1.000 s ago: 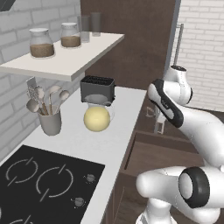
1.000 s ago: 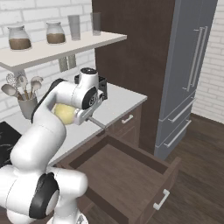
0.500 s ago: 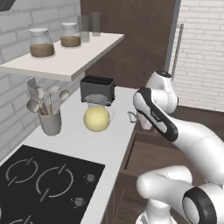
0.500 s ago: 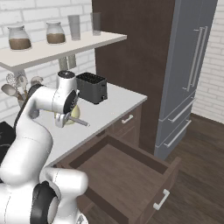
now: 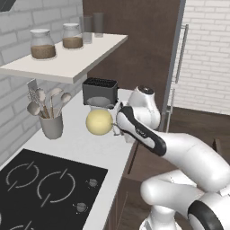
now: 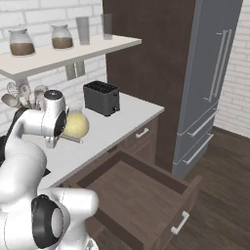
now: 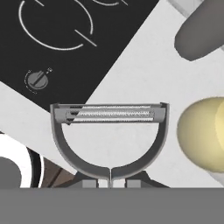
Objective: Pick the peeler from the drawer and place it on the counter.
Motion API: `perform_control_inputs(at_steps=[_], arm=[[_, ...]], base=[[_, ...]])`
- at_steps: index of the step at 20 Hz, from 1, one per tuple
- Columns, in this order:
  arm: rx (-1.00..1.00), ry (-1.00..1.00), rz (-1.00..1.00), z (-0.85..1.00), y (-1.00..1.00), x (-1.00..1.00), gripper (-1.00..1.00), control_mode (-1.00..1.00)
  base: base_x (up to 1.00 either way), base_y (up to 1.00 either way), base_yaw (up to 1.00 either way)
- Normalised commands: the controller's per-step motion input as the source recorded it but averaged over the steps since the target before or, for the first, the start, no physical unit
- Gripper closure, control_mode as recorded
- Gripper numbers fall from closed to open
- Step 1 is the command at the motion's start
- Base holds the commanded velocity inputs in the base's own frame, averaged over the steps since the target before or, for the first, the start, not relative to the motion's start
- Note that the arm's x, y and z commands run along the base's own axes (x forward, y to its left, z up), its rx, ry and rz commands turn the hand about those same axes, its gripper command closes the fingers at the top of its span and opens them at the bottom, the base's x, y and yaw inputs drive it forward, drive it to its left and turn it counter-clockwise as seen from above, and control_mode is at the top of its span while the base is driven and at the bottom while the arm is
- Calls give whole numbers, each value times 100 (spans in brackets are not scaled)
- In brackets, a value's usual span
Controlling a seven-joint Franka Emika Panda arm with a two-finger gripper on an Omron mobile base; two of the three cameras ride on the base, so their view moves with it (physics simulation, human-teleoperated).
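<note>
Hand view looks down on the peeler (image 7: pixel 109 140), whose handle end sits pinched between the clenched jaws of the gripper (image 7: pixel 109 183), its looped head hanging over bare counter (image 7: pixel 140 74) between the cooktop (image 7: pixel 65 48) and a yellow round fruit (image 7: pixel 203 133). If it is let go this high, it could bounce or skid toward the counter's edge and the open drawer (image 6: pixel 141 190), or knock the fruit just beside it. Seen from the base views, the arm is folded back over the counter, wrist turned down beside the fruit, in front of the toaster (image 5: pixel 99 91).
</note>
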Motion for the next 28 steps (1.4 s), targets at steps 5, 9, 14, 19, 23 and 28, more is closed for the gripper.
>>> perform_control_inputs(at_steps=[5,9,14,19,23,28], arm=[[-1,0,5,-40,57,0,100,-100],[-4,1,6,-59,57,9,100,-100],[-8,2,2,-41,24,33,100,-100],[-12,2,0,-1,36,30,100,-100],[-11,4,0,0,33,43,100,-100],[-7,7,0,-13,6,40,100,-100]], base=[[0,0,0],[0,0,0],[0,0,0],[0,0,0],[0,0,0],[0,0,0]])
